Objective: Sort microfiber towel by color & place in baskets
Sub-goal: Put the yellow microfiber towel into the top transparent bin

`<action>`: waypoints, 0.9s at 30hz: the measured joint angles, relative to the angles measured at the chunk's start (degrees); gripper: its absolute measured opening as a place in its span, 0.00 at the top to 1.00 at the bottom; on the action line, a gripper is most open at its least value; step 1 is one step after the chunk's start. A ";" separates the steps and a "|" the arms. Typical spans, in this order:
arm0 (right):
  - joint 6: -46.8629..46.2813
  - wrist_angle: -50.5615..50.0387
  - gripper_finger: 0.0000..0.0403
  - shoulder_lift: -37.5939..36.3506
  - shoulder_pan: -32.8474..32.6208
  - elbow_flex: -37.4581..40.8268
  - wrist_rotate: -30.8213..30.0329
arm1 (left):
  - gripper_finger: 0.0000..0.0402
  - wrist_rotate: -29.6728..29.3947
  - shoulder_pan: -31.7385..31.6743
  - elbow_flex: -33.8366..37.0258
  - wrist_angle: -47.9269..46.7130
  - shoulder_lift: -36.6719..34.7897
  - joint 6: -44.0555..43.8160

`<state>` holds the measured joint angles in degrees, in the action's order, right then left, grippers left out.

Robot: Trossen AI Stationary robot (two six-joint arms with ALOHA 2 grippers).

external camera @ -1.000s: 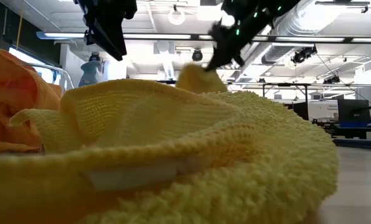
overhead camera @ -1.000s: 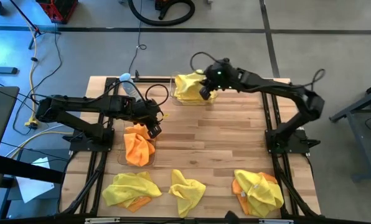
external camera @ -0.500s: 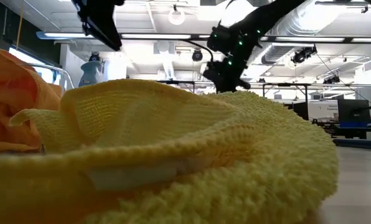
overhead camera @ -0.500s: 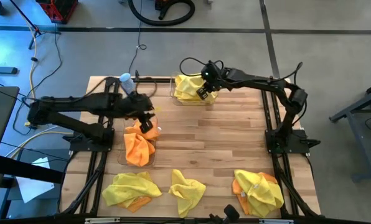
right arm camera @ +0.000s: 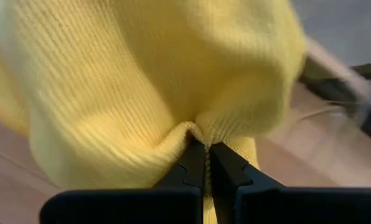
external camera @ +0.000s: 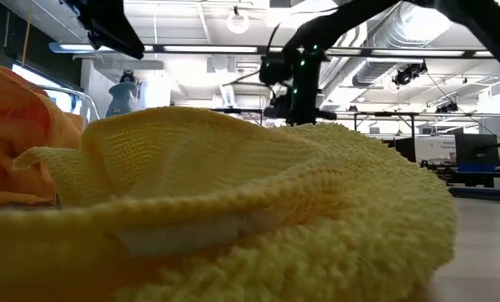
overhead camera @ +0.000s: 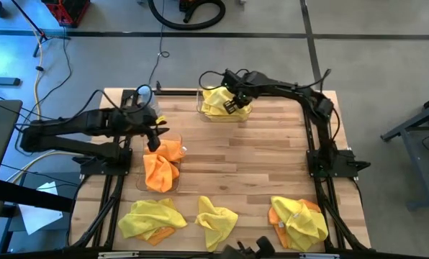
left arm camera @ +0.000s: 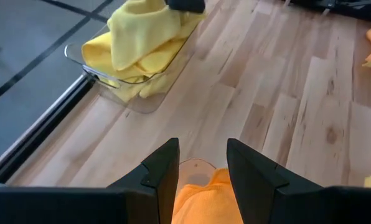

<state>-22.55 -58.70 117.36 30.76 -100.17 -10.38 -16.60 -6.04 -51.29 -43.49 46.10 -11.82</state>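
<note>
A yellow microfiber towel (overhead camera: 218, 101) fills the clear basket (overhead camera: 199, 109) at the table's far edge, and my right gripper (overhead camera: 233, 101) is shut on it from above. An orange towel (overhead camera: 161, 165) lies in a second clear basket (overhead camera: 138, 181) at the left. My left gripper (overhead camera: 155, 137) hovers open just beyond that orange towel's far end (left arm camera: 201, 196), holding nothing. In the low view a loose yellow towel (external camera: 258, 210) fills the foreground and hides the far basket; my right gripper (external camera: 300, 88) shows above it. My right gripper pinches a puckered fold of the yellow towel (right arm camera: 195, 127) between its two fingertips. The fingers come steeply from above. The cloth bunches around the tips and spreads away below them, and the towel's bulk (overhead camera: 213, 105) sits inside the far basket.
Near the front edge lie a yellow towel on orange (overhead camera: 152, 218), a yellow one (overhead camera: 216, 219) and yellow over orange (overhead camera: 299, 220). A clear bottle with a blue cap (overhead camera: 145, 94) stands at the far left. Bare wood (overhead camera: 250, 158) spans the table's middle.
My left gripper has drawn back from the orange towel toward the table's left and far edge, rising a little, still open. My right gripper has tipped steeply down and sunk, lowering the yellow towel into the far basket; in the low view the towel has dropped out of sight.
</note>
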 joint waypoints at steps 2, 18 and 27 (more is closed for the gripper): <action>-0.90 -0.08 0.99 0.96 0.00 -0.62 1.12 | 0.70 0.00 0.00 0.01 -0.33 -0.92 1.02; -8.69 -2.94 0.68 -9.11 0.00 -0.79 1.96 | 0.70 -2.43 0.00 0.01 -7.92 -8.69 4.59; -8.42 12.10 0.68 -6.43 -0.33 -0.79 3.98 | 0.70 -3.67 0.00 0.01 -8.02 -9.06 4.60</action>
<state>-30.97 -46.59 110.94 30.44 -100.96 -6.40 -20.27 -6.04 -51.29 -51.51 37.04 -7.21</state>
